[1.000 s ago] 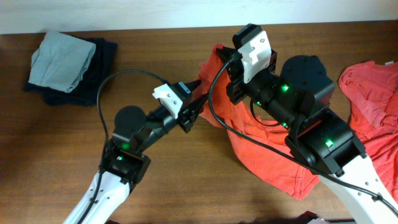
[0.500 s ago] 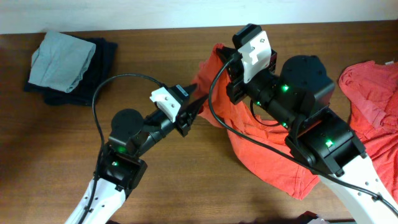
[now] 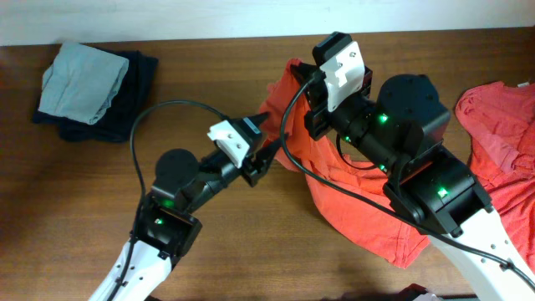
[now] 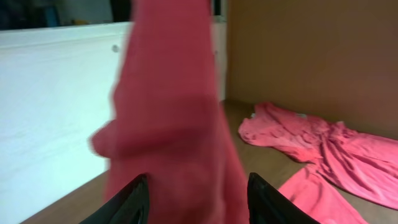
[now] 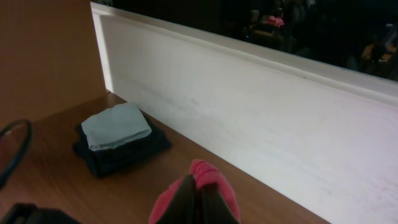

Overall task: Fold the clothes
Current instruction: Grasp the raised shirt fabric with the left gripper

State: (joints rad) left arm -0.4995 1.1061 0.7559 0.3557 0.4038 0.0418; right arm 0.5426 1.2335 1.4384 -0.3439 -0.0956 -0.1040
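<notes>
Now holding up a red shirt [image 3: 368, 226].
Pinched in the right claw [image 5: 196, 198] near 12 o'clock, trailing down to 5 o'clock on the surface [image 3: 67, 209]. Hanging between spread left claw [image 4: 198, 200] tips; cannot tell if gripped. Also a second red shirt [image 3: 501, 142] at 3 o'clock.

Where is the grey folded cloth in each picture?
Overhead: the grey-green folded garment is at the top left, lying on a dark folded garment.
Left wrist: not in it.
Right wrist: it is at the lower left, on the same dark pile.
Shared landmark: the lifted orange-red T-shirt shows in all three views.
</notes>
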